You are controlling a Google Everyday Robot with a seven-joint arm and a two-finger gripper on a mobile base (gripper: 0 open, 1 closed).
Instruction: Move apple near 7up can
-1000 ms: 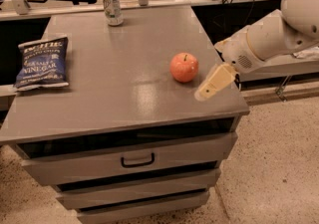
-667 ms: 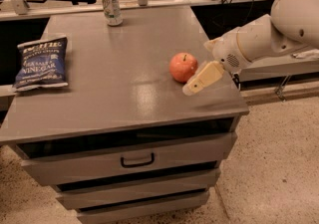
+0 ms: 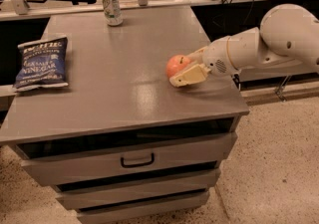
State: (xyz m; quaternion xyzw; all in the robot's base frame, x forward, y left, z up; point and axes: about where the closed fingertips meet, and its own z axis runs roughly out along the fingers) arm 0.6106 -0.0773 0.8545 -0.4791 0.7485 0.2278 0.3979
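Observation:
The red-orange apple (image 3: pixel 174 63) sits on the right part of the grey cabinet top (image 3: pixel 119 93). My gripper (image 3: pixel 182 67) reaches in from the right at the apple and is open. One cream finger (image 3: pixel 188 74) lies along the apple's near side, the other (image 3: pixel 197 53) shows behind it. The apple rests on the top between them. The 7up can (image 3: pixel 112 6), white and green with a silver top, stands upright at the far edge, well to the left of the apple and behind it.
A flat blue chip bag (image 3: pixel 42 62) lies at the left edge of the top. The cabinet has drawers below with a handle (image 3: pixel 137 160). The top's right edge is close to the apple. A rail and dark furniture stand behind the cabinet.
My gripper has moved left from beside the apple's right side until its fingers sit on either side of the apple. The apple has shifted slightly left; the can and bag have not moved.

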